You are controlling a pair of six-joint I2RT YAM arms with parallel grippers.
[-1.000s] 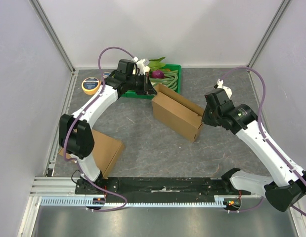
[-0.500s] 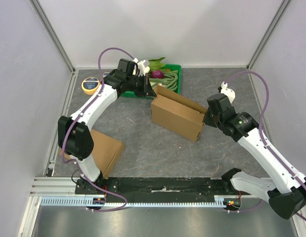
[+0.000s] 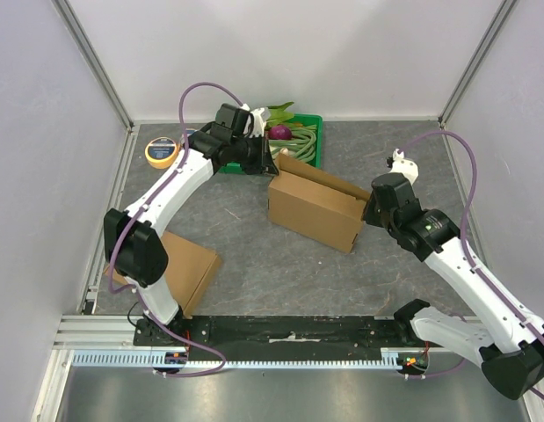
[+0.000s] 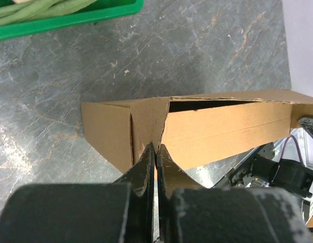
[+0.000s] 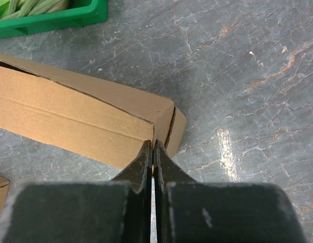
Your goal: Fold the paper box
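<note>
The brown paper box (image 3: 311, 211) is held up above the table by both grippers, its open slot facing the back. My left gripper (image 3: 273, 162) is at its far-left corner. In the left wrist view the gripper (image 4: 156, 147) is shut, with a sliver of cardboard between its tips where the paper box (image 4: 222, 131) folds. My right gripper (image 3: 369, 208) is at the box's right end. The right wrist view shows that gripper (image 5: 153, 143) shut on the end edge of the paper box (image 5: 70, 116).
A green tray (image 3: 311, 151) of vegetables stands just behind the box, against the back wall. A yellow tape roll (image 3: 162, 151) lies at the back left. A flat brown cardboard piece (image 3: 191, 264) lies near the left arm's base. Side walls close in the table.
The right gripper has barely moved, and the box is almost where it was. The left gripper has shifted a little toward the front. Both stay shut.
</note>
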